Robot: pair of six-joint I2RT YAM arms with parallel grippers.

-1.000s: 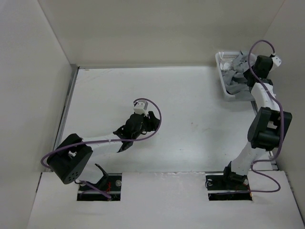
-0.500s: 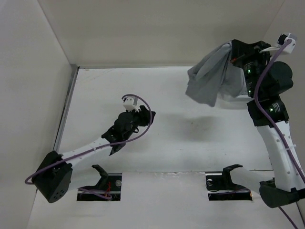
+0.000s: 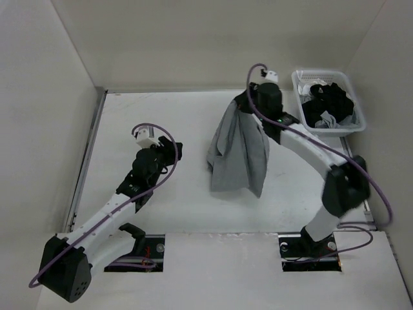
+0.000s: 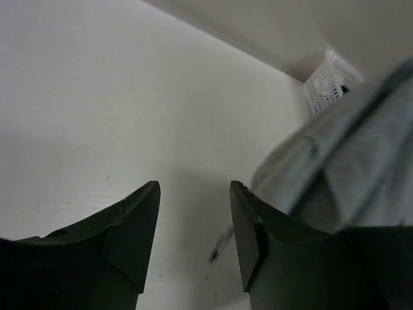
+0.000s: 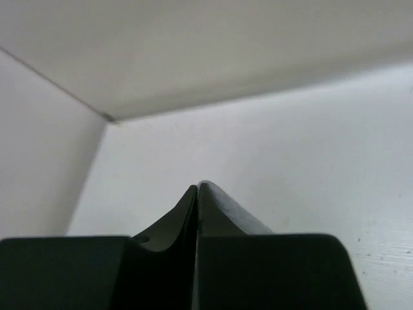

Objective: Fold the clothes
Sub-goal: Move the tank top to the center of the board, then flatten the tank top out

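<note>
The table (image 3: 161,110) is the landing place. The step in hand, I judge, is laying the T-shirt (image 3: 240,152) out flat, so let its free hem touch down first, then draw it smooth. It hangs bunched from the right gripper (image 5: 197,189), which is pinched tight on its top edge. The left gripper (image 4: 193,186), its fingers wide and empty, sits near its left edge without touching.

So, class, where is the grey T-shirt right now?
In the top view the T-shirt hangs mid-table, right of centre, from the right pincer, left of the basket.
</note>
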